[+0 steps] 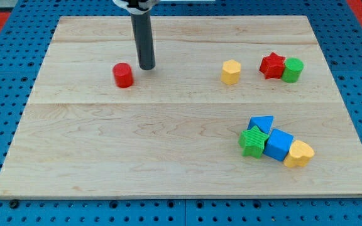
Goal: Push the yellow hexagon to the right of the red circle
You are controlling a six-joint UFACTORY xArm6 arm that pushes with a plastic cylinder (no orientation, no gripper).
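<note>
Rod tip, my tip (pixel 146 67), a bare end with nothing to pinch, sits just right of the red circle (pixel 123 75); the yellow hexagon (pixel 230 71) lies well apart rightward.

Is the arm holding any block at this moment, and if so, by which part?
Nothing is held. My tip stands on the board just right of the red circle, apart from it and far left of the yellow hexagon.

Dark rod upright, my tip (pixel 146 67) down on board, upper left.
</note>
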